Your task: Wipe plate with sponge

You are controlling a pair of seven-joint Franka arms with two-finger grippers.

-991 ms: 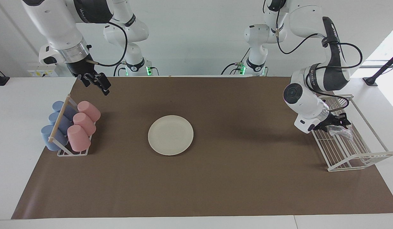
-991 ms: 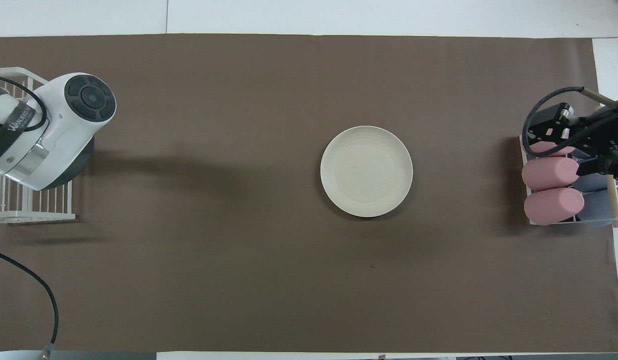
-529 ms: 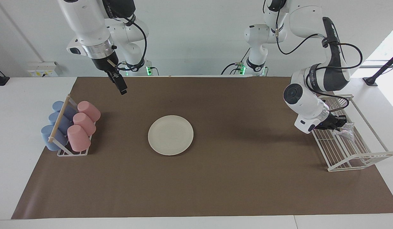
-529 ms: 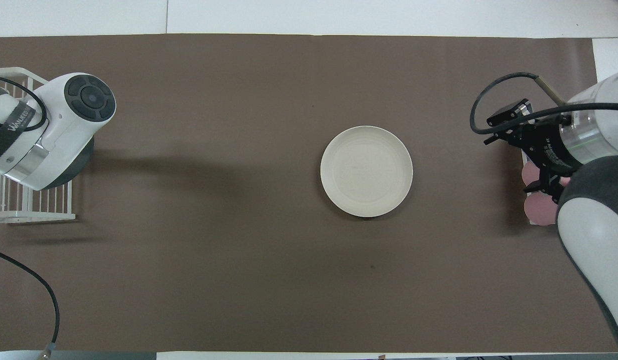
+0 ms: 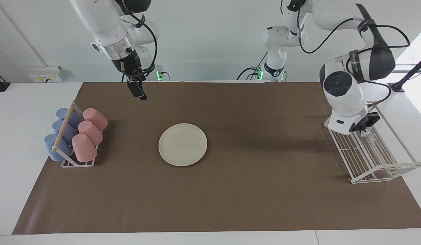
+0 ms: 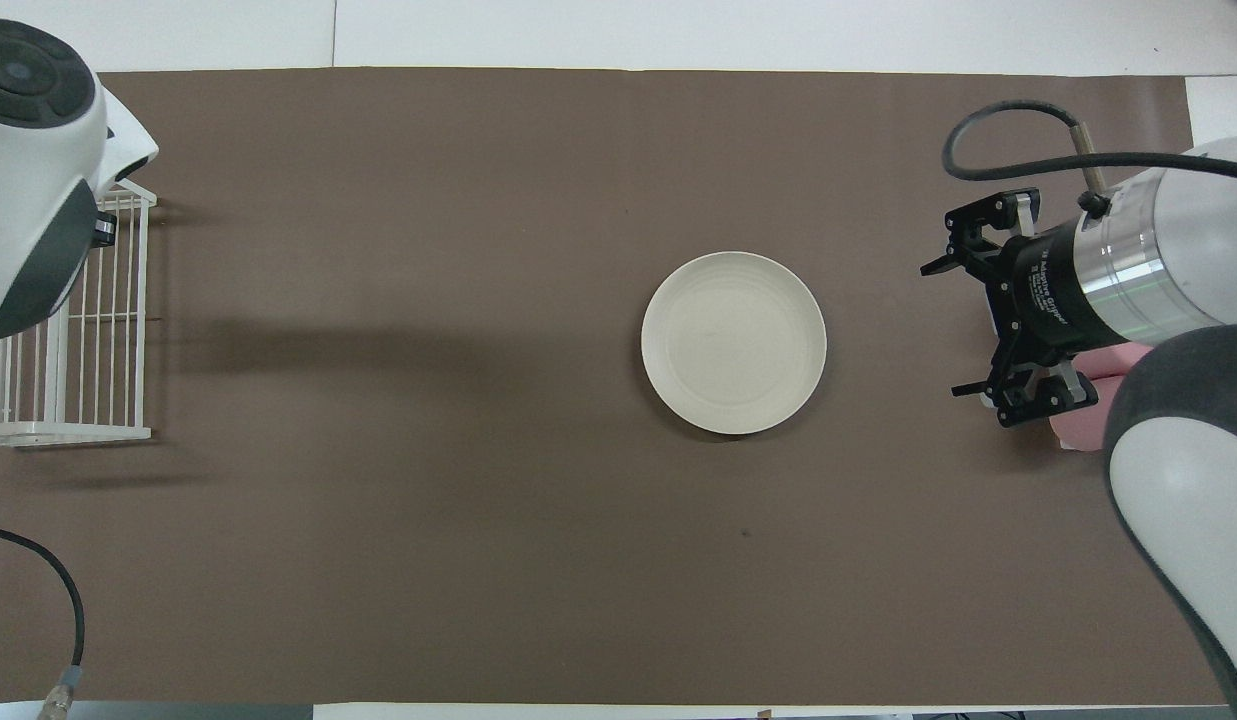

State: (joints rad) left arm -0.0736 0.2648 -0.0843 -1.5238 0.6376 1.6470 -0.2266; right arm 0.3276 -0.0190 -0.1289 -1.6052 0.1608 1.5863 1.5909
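Brown paper matting (image 5: 230, 190) covers your table in the facing view, and the round, flat, cream-white plate (image 5: 182, 144) lies on it about midway between the two ends, with nothing on it. At the left arm's end stands a white wire rack (image 5: 394, 168), and in it you can see the small, crinkly, silvery-white sponge (image 5: 369, 136) hanging just under the left gripper (image 5: 366, 126), whose fingers are pinched on its top. On the dark band of that arm's wrist you can make out white lettering, but it cannot be read here. Your right gripper (image 5: 139, 93) hangs in the air over the mat, pointing down, with nothing in it. At the right arm's end a white frame with a wooden bar (image 5: 63, 127) holds three pink cups (image 5: 88, 133) and three blue cups (image 5: 59, 131) lying on their sides. From overhead, you see the plate (image 6: 734, 342) bare on the brown mat (image 6: 428, 550), well apart from both ends. The right gripper (image 6: 1003, 310) shows its two black fingers (image 6: 990, 215) spread wide apart, and white writing on its black body reads partly as "Adaptive Gripper". Part of the wire rack (image 6: 78, 330) shows; the left arm's white housing hides that gripper and the sponge from you.
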